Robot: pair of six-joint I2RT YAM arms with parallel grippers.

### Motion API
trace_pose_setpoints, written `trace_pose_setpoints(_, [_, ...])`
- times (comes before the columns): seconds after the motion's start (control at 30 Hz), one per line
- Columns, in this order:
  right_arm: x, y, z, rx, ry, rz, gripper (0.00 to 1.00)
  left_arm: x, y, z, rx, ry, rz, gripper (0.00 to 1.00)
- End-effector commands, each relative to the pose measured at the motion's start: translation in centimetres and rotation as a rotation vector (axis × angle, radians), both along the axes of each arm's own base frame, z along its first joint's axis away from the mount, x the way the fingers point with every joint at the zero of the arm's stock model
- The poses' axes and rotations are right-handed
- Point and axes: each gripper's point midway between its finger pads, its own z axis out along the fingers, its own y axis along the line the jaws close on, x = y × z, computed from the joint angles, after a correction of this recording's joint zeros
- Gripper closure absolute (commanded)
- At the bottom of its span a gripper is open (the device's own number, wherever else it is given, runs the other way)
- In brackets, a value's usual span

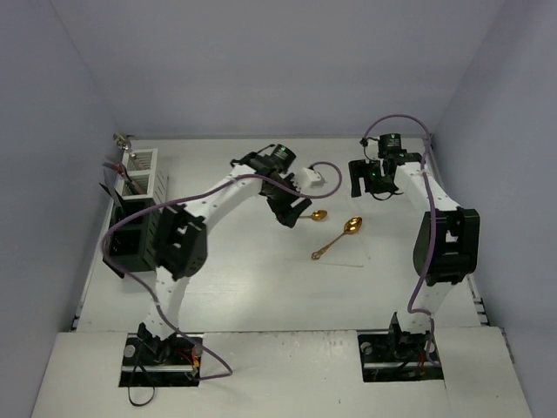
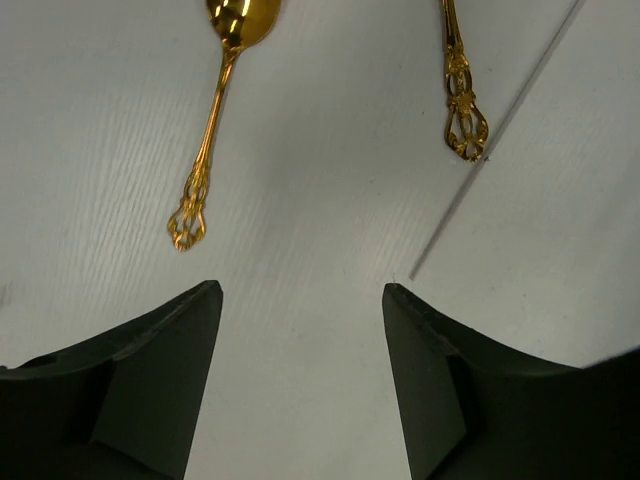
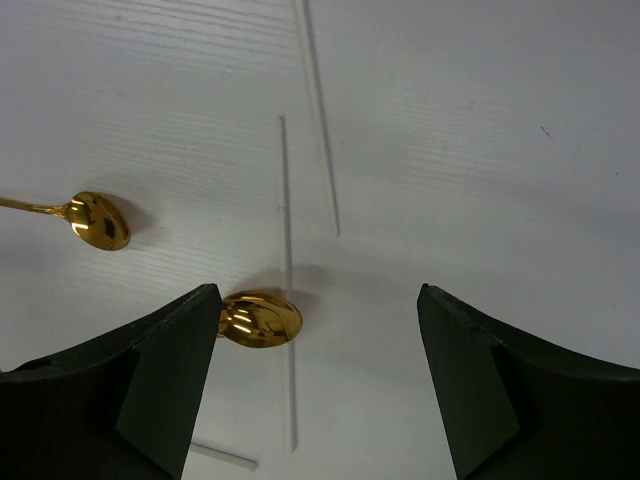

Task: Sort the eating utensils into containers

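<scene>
Gold spoons (image 3: 262,320) x2, thin sticks (image 3: 285,200) x2+ on table (image 1: 244,287); L claw (image 2: 300,340), R claw (image 3: 320,340) both spread, empty.

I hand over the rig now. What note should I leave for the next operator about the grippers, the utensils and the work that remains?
Left gripper: open, empty, hovering beside the two spoons.
Right gripper: open, empty, above a spoon bowl and thin white sticks.
Utensils: smaller gold spoon and larger gold spoon lie mid-table.
Containers: white slatted caddy and black bins on the left side; a few handles seem to stick out of the white one.
To do: both spoons and the sticks are not yet binned.
</scene>
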Motion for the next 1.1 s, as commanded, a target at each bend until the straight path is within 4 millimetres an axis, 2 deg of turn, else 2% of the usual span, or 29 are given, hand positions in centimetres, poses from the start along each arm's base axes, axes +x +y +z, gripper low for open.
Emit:
trace_pose_setpoints(0.0, [0.6, -2.4, 3.3, 0.026, -0.086, -0.066, 0.23, 0.8, -1.3, -0.4, 0.004, 0.004, -0.163, 0.41])
trace_pose_setpoints(0.03, [0.6, -3.1, 3.3, 0.029, -0.086, -0.082, 0.23, 1.4, -1.7, -0.5, 0.006, -0.008, -0.178, 0.42])
trace_pose_setpoints(0.1, [0.6, -3.5, 3.5, 0.035, -0.089, -0.092, 0.23, 1.6, -1.8, -2.6, 0.028, 0.009, -0.218, 0.43])
trace_pose_setpoints(0.23, [0.7, -4.0, 3.7, 0.046, -0.094, -0.102, 0.23, 2.1, -2.2, -4.4, 0.030, 0.000, -0.276, 0.44])
trace_pose_setpoints(0.37, [0.7, -3.9, 3.8, 0.050, -0.096, -0.101, 0.23, 2.9, -2.9, -5.8, 0.029, -0.005, -0.287, 0.44])
trace_pose_setpoints(0.47, [0.6, -3.9, 3.9, 0.052, -0.098, -0.099, 0.23, 3.5, -3.4, -6.0, 0.018, -0.019, -0.293, 0.45])
trace_pose_setpoints(0.6, [0.4, -4.0, 4.0, 0.050, -0.100, -0.097, 0.23, 3.3, -3.6, -4.6, -0.004, -0.051, -0.329, 0.50])
trace_pose_setpoints(0.73, [0.4, -3.9, 3.6, 0.055, -0.091, -0.095, 0.23, 3.7, -3.1, -2.1, -0.004, -0.106, -0.317, 0.56])
trace_pose_setpoints(0.83, [0.4, -3.8, 3.5, 0.061, -0.089, -0.091, 0.23, 5.7, -3.0, 0.7, 0.015, -0.184, -0.205, 0.58])
trace_pose_setpoints(0.93, [0.5, -3.8, 3.4, 0.060, -0.087, -0.093, 0.23, 7.0, -3.5, 1.7, -0.004, -0.181, -0.045, 0.54])
trace_pose_setpoints(1.0, [0.5, -3.8, 3.4, 0.060, -0.087, -0.094, 0.23, 7.5, -4.5, 2.6, -0.046, -0.167, 0.062, 0.54])
trace_pose_setpoints(1.07, [0.5, -4.0, 3.5, 0.056, -0.090, -0.097, 0.23, 9.3, -4.9, 2.8, -0.034, -0.204, 0.246, 0.54])
